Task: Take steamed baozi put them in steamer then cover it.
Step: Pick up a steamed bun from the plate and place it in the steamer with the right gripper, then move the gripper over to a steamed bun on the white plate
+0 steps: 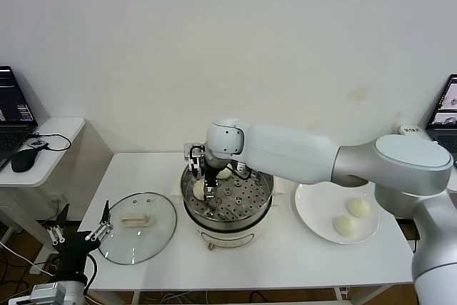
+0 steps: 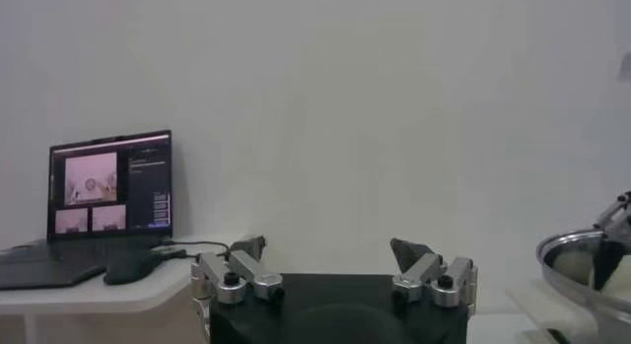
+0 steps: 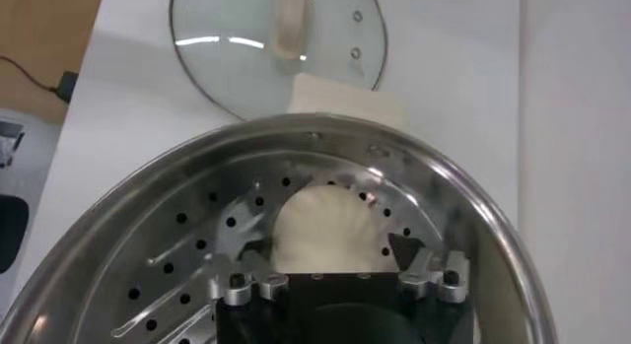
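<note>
Two baozi [image 1: 353,216] remain on the white plate [image 1: 307,216] at the right of the surface [image 1: 143,169]; at least two more sit on the perforated tray inside the steamer [image 1: 265,208], one at its left wall and one toward the rear. The right pincer [image 1: 208,189] is lowered into the steamer, directly over the left bun [image 3: 325,228]. In the right wrist view its fingers [image 3: 242,285] stand spread on either side of the bun, so the pincer is open and holds nothing.

The left pincer [image 1: 78,232] is parked raised, off the left edge of the surface, also open and empty.

The cover [image 1: 138,227] lies flat on the surface just left of the steamer, handle [image 1: 134,220] upward.

Handling notes:
- Baozi appear soft, light and easily dented. Grip across the widest part with minimal closing force.
- The cover is glass, rigid, probably heavy and smooth. Take hold only at the central handle, and lower it level onto the steamer rim.
</note>
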